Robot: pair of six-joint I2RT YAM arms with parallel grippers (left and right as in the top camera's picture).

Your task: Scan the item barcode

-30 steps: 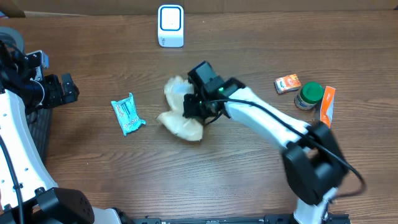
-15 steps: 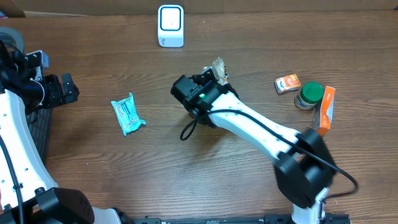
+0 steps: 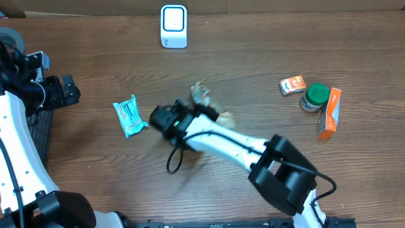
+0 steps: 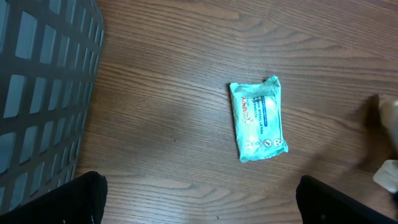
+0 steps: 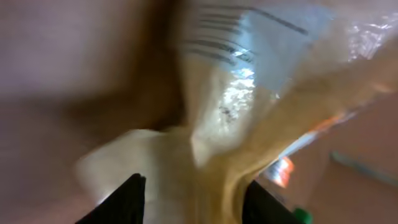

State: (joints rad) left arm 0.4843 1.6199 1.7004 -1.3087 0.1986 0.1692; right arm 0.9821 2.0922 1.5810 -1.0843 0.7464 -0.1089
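As it blurs, crinkled tan bag [image 5: 211, 130], barcoded

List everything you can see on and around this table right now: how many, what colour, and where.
scanner: one, white, far edge, centre
packet: one, teal, left of centre
plastic bag: one, clear and beige, centre, at the right gripper
small box: one, orange and white, right side
jar: one, green lid, just right of the small box
carton: one, orange, beside the jar
basket: one, dark grid, left edge
table: one, brown wood
left gripper: one, black, left side, open, empty
right gripper: one, black, centre, bag between its fingers; blur hides whether it grips
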